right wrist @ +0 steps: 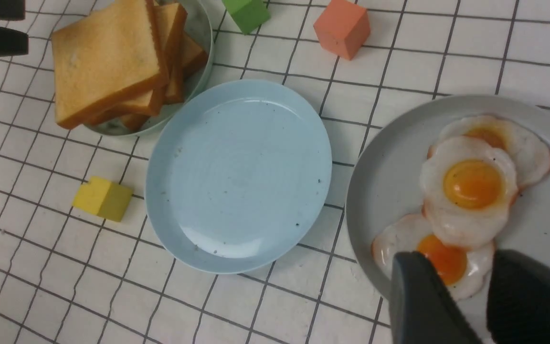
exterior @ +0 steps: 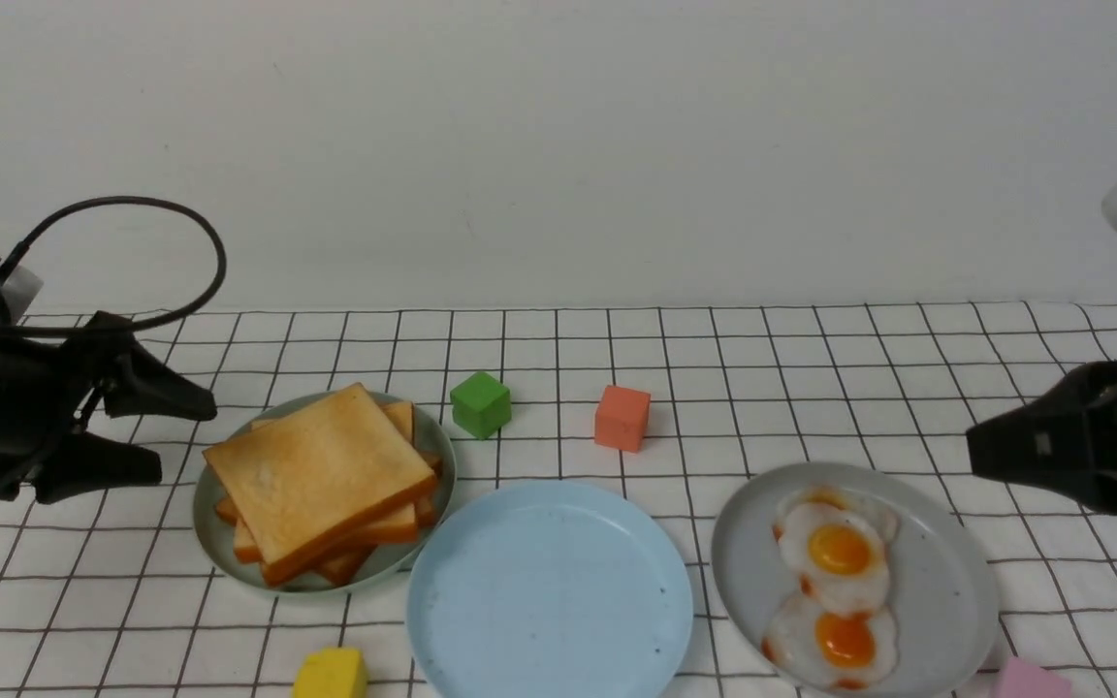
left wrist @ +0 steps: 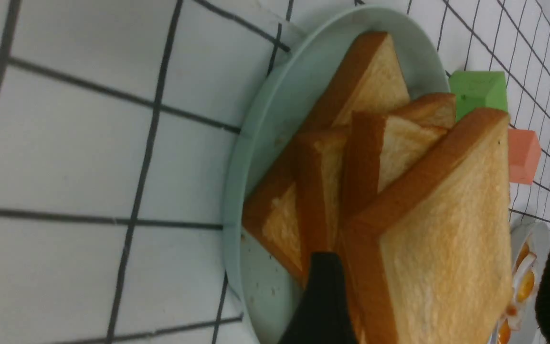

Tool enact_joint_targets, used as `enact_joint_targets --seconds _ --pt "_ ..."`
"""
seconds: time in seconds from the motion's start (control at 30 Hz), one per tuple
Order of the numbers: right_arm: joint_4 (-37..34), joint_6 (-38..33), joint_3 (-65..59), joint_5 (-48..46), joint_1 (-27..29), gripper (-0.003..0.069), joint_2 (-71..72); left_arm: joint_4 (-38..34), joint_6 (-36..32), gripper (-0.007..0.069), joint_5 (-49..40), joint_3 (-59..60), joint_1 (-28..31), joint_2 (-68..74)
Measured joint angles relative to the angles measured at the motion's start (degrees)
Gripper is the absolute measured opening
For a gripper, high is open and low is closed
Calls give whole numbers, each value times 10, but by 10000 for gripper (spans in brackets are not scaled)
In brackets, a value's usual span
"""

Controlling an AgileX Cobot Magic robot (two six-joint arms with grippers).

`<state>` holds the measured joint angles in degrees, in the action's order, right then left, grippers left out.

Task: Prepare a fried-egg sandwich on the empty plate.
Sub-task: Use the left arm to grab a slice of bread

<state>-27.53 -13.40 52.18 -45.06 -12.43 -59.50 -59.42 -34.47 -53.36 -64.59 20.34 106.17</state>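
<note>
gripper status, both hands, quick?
Left hand: open, holding nothing, beside the toast stack.
Right hand: open, holding nothing, above the grey plate.

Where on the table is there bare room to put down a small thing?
Bare patches: behind the grey plate, right of the orange block; and between the yellow block and the toast plate. Crowded: where the blue plate meets the toast plate, and the narrow strip between the blue and grey plates.
</note>
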Motion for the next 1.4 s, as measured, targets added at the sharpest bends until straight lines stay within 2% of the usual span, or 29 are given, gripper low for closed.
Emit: enact_joint_targets --seconds 0.3,0.63,0.73,1.1,1.4 --pt "-1 0 0 8 0 242 0 -77 -69 558 -26 -11 0 61" --pt "-2 0 0 17 0 242 0 -78 -81 502 -34 -11 0 67" --pt "-2 0 0 18 0 242 0 -78 -91 467 -34 -11 0 67" --pt "-2 0 0 18 0 242 0 -74 -97 227 -33 -12 0 93" --pt "-2 0 0 18 0 242 0 -76 -124 125 -47 -14 1 93"
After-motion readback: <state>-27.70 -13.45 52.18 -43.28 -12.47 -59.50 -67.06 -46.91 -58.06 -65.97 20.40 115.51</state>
